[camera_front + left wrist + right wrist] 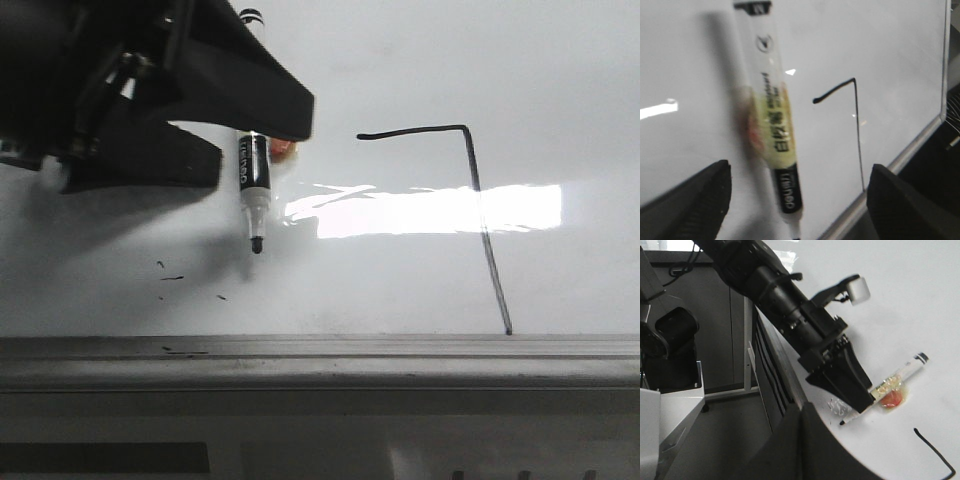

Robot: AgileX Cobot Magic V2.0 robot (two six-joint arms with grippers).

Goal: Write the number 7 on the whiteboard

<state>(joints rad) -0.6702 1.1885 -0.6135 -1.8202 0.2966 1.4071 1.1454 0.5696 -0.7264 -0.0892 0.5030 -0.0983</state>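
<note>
The left gripper (pixel 262 130) was open around the marker (pixel 253 180), tip clear of the whiteboard (pixel 560 70), probably since the 7 (pixel 470 180) at its 3 o'clock looked finished. Right gripper's state: cannot tell.

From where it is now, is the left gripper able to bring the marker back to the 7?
Probably yes. The left gripper is open around the marker, which is stuck to the whiteboard beside the number 7, with only bare whiteboard between them.
</note>
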